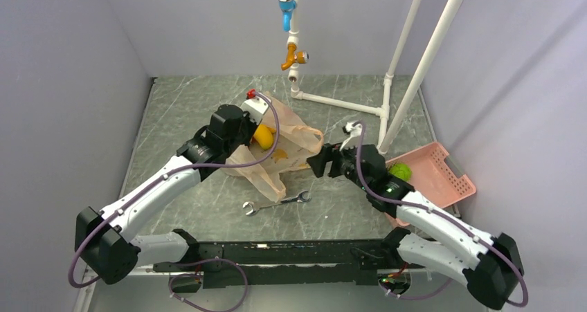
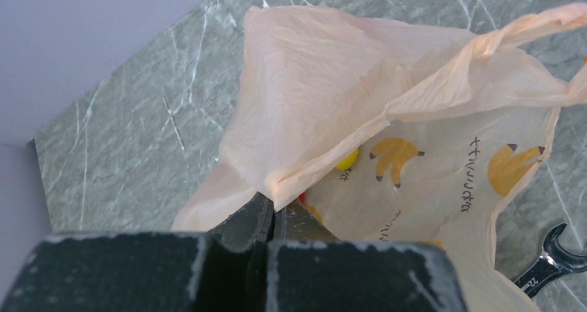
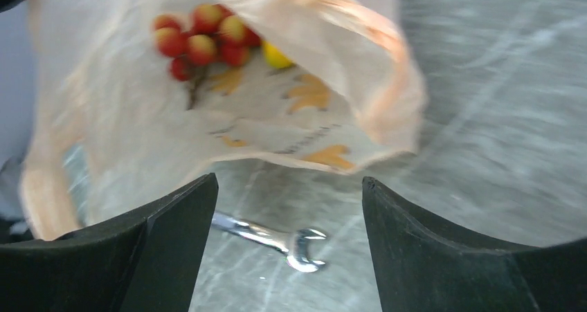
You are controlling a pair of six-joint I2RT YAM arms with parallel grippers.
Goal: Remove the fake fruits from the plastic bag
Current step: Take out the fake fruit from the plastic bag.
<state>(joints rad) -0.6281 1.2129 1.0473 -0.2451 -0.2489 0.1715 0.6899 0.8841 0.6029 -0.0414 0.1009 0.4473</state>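
The peach plastic bag [image 1: 289,140] lies mid-table with its mouth lifted. My left gripper [image 1: 242,144] is shut on the bag's upper edge [image 2: 325,156] and holds it up; its jaws [image 2: 275,207] pinch the film. A yellow fruit [image 1: 263,135] shows in the mouth, and also in the left wrist view [image 2: 348,160]. My right gripper [image 1: 317,164] is open and empty, just right of the bag. In the right wrist view [image 3: 289,191] it faces the bag [image 3: 138,125], where a bunch of red balls [image 3: 204,39] and a yellow fruit [image 3: 277,56] show inside. A green fruit [image 1: 399,171] lies in the pink basket.
A steel wrench [image 1: 277,203] lies on the table in front of the bag, below my right gripper's jaws [image 3: 277,237]. The pink slotted basket [image 1: 443,167] stands at the right. A white pipe frame [image 1: 387,104] with hanging taps stands at the back.
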